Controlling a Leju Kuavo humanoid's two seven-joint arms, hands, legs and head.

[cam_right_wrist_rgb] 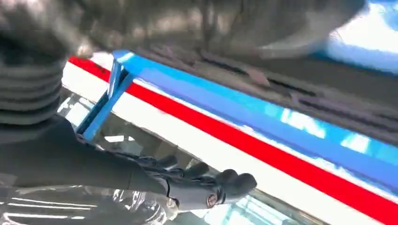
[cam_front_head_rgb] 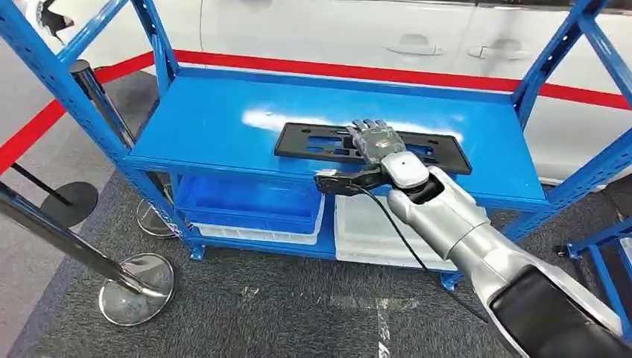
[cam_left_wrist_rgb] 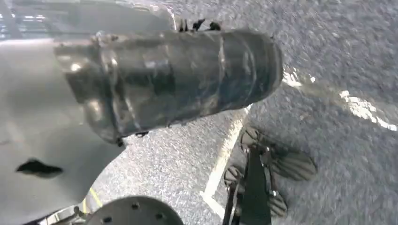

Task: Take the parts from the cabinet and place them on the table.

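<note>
Pickup is being attempted — the right robot hand (cam_front_head_rgb: 378, 142) is being laid flat, fingers spread, on the flat black plastic frame-shaped part (cam_front_head_rgb: 313, 142) lying on the blue metal cabinet shelf (cam_front_head_rgb: 201, 127). Judged next: fingers being curled round an edge — then lifting.

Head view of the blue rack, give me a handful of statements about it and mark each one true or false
1. The right hand rests on the black part lying flat on the blue shelf. True.
2. The black part stands upright against a post. False: it lies flat on the shelf.
3. A blue bin and a white bin sit on the lower level. True.
4. A yellow stripe runs along the floor behind the rack. False: the stripe is red.
</note>
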